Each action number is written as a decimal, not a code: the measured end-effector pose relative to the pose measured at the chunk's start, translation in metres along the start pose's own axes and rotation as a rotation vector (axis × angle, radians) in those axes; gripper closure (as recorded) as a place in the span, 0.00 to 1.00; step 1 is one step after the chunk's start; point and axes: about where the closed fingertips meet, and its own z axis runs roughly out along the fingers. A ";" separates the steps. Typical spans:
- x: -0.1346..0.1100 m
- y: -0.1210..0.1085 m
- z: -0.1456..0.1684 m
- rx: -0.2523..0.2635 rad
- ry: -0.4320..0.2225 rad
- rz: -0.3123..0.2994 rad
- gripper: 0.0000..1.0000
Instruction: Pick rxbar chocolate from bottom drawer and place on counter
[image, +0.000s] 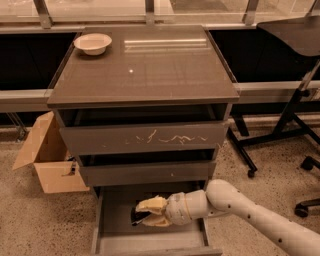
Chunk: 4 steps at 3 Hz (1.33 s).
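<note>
Rxbar chocolate (135, 215) sits low in the scene, inside the open bottom drawer (116, 199), which is pulled out toward the camera. It shows as a small dark packet between the pale fingers (151, 203) of the gripper (144, 214). The two fingers stand one above and one below the packet and close on its right end, so the gripper holds it. The packet looks tilted, with its left end sticking out past the fingertips. The robot arm (250, 214) reaches in from the lower right and crosses the drawer's right side.

Just above, the narrow middle drawer (145, 173) is closed. Over it is the scratched drawer front (145, 137), with pale marks across it.

A cardboard box (47, 156) with an open flap stands on the speckled floor to the left of the cabinet. A black wheeled stand (292, 112) is to the right.

The counter (150, 75) is glossy and reflects light. A pale bowl (93, 43) rests near its far left corner. Behind it runs the long window ledge (272, 89).
</note>
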 end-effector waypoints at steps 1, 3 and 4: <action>0.010 -0.026 -0.028 0.032 0.025 -0.047 1.00; 0.034 -0.103 -0.106 0.137 0.066 -0.178 1.00; 0.034 -0.103 -0.106 0.137 0.066 -0.178 1.00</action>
